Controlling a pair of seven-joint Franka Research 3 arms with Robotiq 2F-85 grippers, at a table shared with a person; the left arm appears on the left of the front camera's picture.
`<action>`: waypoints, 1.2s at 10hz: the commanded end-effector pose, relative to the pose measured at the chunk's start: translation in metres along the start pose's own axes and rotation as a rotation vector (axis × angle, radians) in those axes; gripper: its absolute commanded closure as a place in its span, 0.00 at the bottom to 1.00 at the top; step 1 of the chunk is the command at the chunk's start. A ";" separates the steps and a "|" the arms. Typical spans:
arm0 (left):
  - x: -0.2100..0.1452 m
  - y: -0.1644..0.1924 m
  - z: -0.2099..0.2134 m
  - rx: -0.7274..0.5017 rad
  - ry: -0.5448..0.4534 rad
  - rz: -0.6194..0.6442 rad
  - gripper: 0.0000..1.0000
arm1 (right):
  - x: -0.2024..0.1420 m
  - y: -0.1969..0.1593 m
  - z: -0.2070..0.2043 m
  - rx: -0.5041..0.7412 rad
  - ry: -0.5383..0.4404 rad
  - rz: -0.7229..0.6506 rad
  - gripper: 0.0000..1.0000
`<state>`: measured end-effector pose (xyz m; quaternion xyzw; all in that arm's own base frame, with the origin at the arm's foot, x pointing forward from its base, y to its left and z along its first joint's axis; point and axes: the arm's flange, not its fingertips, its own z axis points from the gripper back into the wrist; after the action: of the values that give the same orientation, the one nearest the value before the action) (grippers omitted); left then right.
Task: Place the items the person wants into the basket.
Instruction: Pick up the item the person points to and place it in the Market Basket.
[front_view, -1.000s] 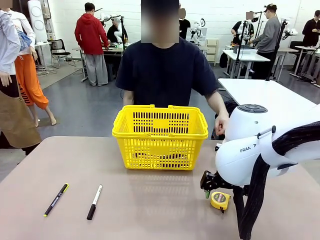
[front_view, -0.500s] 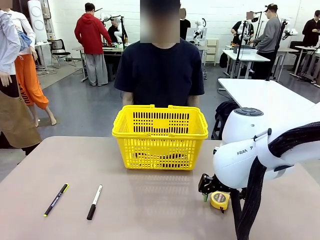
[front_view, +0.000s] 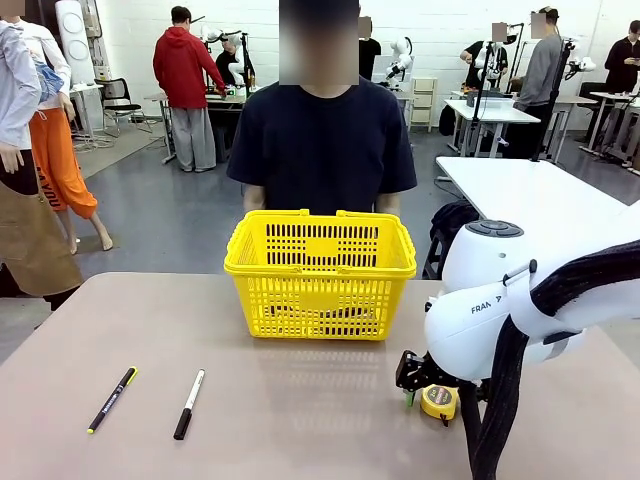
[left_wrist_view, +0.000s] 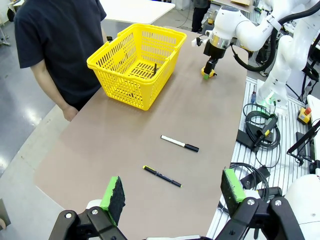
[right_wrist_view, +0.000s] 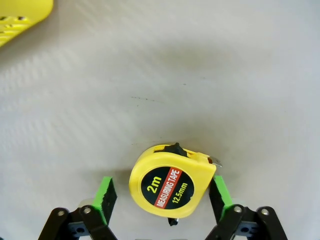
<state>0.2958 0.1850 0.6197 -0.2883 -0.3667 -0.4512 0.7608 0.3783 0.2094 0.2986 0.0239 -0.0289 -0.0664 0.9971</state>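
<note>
Two printed lines are showing on the black face of the tape measure: "2m" and, on a red band, "MEASURING TAPE", with "12.5mm" beside it. It is lying flat on the table at the near right, and the right gripper is reaching down over it, a green pad standing on each side of the yellow case. One pad is sitting right against the case, while the other is standing a little way off it, so the fingers are narrowing around the case but not yet clamping it. The white arm above is wearing the letters "FRAN" on its housing, the rest being cut off by the curve.

The left gripper is hanging high over the near left end of the table, its fingers spread wide with nothing between them.

The yellow basket is sitting at the far middle of the table, well apart from the tape measure, and some dark item is lying inside it. The person in the navy T-shirt is standing just behind it. A black pen with a yellow end and a black-and-white marker are lying at the near left; their print is too small to read.
</note>
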 end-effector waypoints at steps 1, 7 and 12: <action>-0.001 -0.001 0.000 -0.004 -0.019 -0.021 0.00 | 0.003 0.006 -0.005 -0.017 -0.038 0.009 0.56; -0.001 -0.001 0.000 -0.004 -0.019 -0.021 0.00 | 0.001 0.008 -0.004 -0.037 -0.022 0.051 0.92; -0.001 -0.001 0.000 -0.004 -0.019 -0.021 0.00 | -0.005 -0.001 0.165 -0.089 0.092 0.275 1.00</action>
<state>0.2958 0.1851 0.6197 -0.2883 -0.3667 -0.4512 0.7608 0.3619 0.2089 0.4160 -0.0257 0.0072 0.0488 0.9985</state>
